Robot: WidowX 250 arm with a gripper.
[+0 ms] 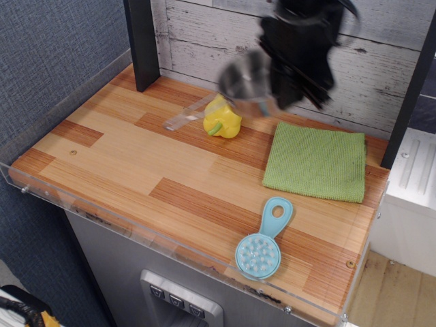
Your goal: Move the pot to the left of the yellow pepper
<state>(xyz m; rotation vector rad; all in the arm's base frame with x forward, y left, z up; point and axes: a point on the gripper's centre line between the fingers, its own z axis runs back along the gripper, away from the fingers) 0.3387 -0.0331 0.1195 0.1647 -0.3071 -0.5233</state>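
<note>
Though blurred, shiny round pot (pixel 246 76) (airborne)

Wooden table (pixel 122 163), obstacles and free room.

- Yellow pepper (pixel 222 117): stands toward 12 o'clock from table centre, sole obstacle on the rear boards.
- Pot (pixel 246 78): blurred, held in the air by the gripper (pixel 289 71) above and at 1 o'clock of the pepper; its wire handle reaches out over the pepper toward 9 o'clock.
- Dark post (pixel 142 42): at 11 o'clock, rear corner, blocks that corner.
- Green cloth (pixel 315 163): flat, at 3 o'clock; low, passable above.
- Blue scrubber (pixel 263 244): at 5 o'clock, near the front edge.
- Free room: bare boards from 7 to 10 o'clock, including the stretch at 9 o'clock of the pepper.
</note>
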